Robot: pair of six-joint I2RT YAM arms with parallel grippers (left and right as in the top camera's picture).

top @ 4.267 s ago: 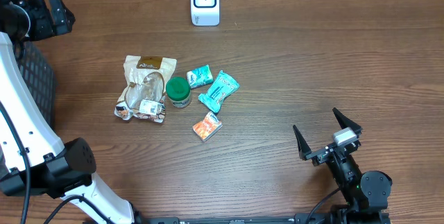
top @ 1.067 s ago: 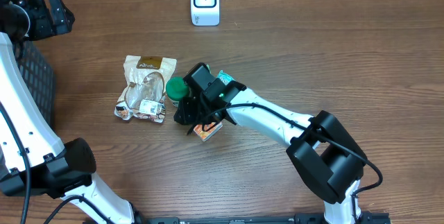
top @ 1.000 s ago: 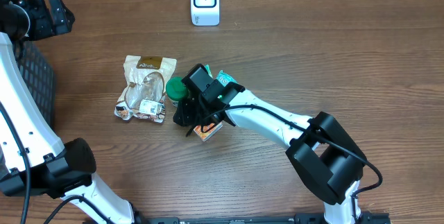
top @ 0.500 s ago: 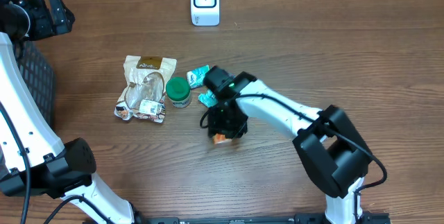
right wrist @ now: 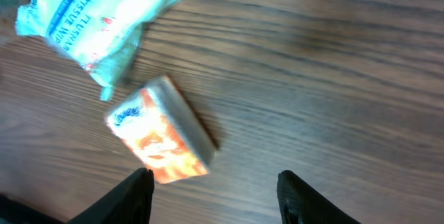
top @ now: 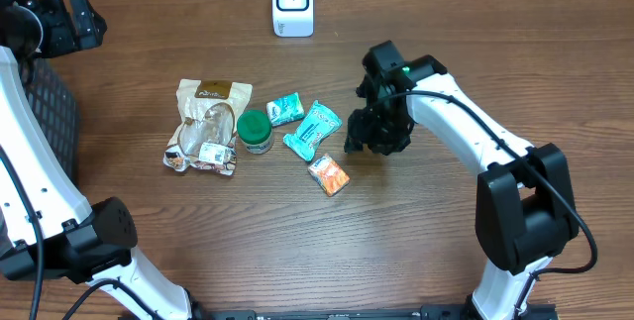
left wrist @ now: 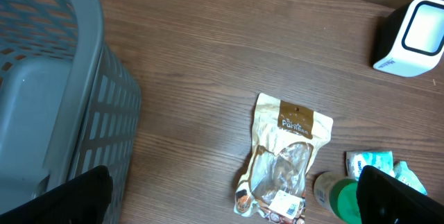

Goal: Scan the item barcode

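Note:
A small orange box [top: 328, 174] lies on its own on the wooden table, just below a teal tissue pack [top: 313, 129]. My right gripper [top: 369, 136] hovers to the right of both, open and holding nothing. In the right wrist view the orange box [right wrist: 159, 139] sits up and left of the open gripper [right wrist: 218, 197], apart from its left finger [right wrist: 133, 196]. The white barcode scanner [top: 292, 3] stands at the far edge. My left gripper [top: 67, 21] is high at the far left, wide open and empty [left wrist: 232, 203].
A snack bag [top: 208, 127], a green-lidded jar [top: 255, 132] and a second teal pack [top: 285, 109] lie left of the box. A grey mesh basket [left wrist: 48, 99] stands at the table's left edge. The right arm [top: 466, 132] crosses the table's right half.
The right gripper dragged the orange box a little to the right, opened and let it go. It then swung up and to the right, away from the item pile. The left arm has not moved.

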